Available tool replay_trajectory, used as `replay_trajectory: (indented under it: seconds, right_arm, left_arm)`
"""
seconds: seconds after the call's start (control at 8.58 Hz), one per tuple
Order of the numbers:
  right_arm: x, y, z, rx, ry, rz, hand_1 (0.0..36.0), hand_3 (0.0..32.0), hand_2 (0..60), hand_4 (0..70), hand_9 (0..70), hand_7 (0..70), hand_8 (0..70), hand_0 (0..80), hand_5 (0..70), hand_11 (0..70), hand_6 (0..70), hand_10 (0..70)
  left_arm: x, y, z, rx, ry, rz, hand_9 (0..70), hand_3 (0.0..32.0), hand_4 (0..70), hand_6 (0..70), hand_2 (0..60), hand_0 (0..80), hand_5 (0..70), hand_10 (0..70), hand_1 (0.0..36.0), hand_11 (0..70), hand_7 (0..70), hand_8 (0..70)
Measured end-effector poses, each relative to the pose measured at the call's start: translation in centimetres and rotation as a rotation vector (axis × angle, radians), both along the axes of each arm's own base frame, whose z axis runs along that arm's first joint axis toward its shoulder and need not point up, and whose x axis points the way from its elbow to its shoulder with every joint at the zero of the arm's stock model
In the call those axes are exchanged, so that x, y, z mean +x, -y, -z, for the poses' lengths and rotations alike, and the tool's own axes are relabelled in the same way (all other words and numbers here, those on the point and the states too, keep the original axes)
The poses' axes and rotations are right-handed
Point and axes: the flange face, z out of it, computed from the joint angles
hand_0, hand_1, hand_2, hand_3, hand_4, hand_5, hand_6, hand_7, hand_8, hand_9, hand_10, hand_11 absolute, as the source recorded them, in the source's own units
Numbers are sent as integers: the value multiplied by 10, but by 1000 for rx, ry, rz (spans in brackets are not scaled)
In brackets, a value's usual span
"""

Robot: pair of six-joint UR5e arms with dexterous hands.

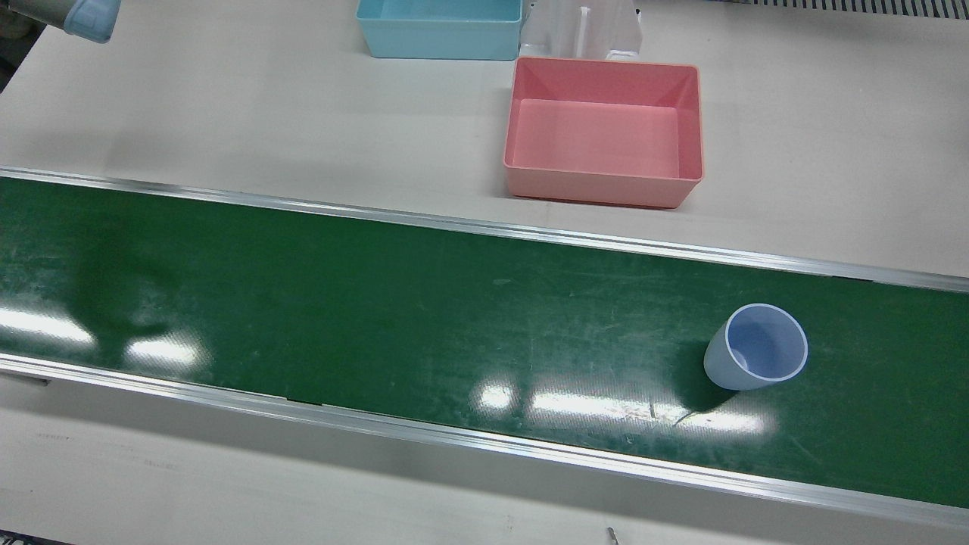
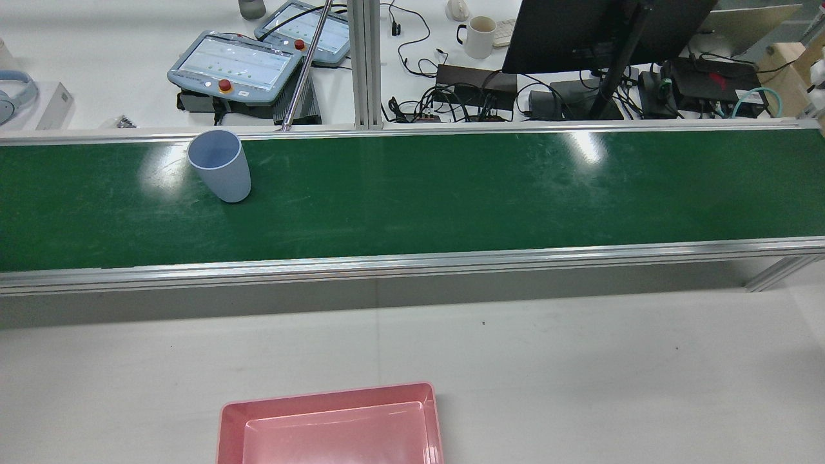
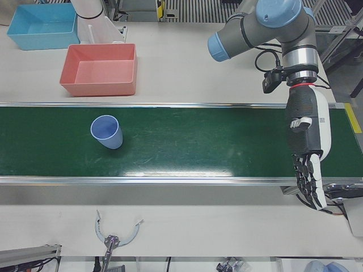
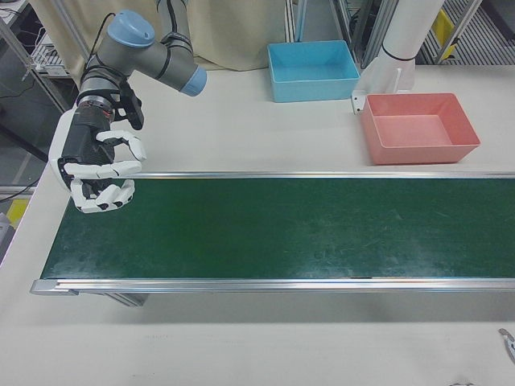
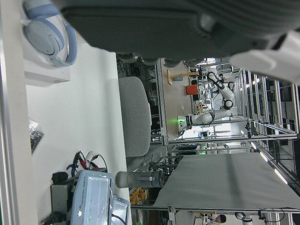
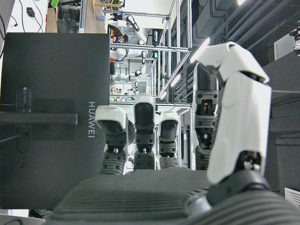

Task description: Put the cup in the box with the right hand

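Right hand (image 4: pixel 96 173), fingers curled and empty, hovers at the green conveyor belt's (image 1: pixel 378 318) end, far from the upright blue cup (image 1: pixel 755 347); it should open before wrapping the cup's side.

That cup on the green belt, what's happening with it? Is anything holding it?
Nothing holds it yet. The cup stands upright and alone on the belt, at the left arm's end. The right hand hovers over the belt's other end, fingers curled around nothing. The left hand hangs open over its own end. The pink box on the table beyond the belt is empty.
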Motion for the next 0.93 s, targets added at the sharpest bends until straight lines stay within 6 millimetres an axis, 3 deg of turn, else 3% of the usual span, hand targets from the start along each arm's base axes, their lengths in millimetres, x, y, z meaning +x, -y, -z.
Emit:
replay_trajectory:
  seconds: [0.47,0.82,0.93]
  right_arm:
    - [0,1,1,1,0,0,239,0,338,613,573,700,397,567,127,677,225,476]
    - [0,0,0,0,0,0,240,0,341,638,590,700,407,572,129,698,234,490]
    - [0,0,0,0,0,1,239,0,336,613,574,700,397,568,128,679,226,477]
  left_arm:
    - [0,0,0,0,0,0,0,0,0,0,0,0,0,0,0,0,0,0]
    - [0,0,0,-1,0,0,0,0,0,0,0,0,0,0,0,0,0,0]
    - [0,0,0,-1,0,0,0,0,0,0,0,0,0,0,0,0,0,0]
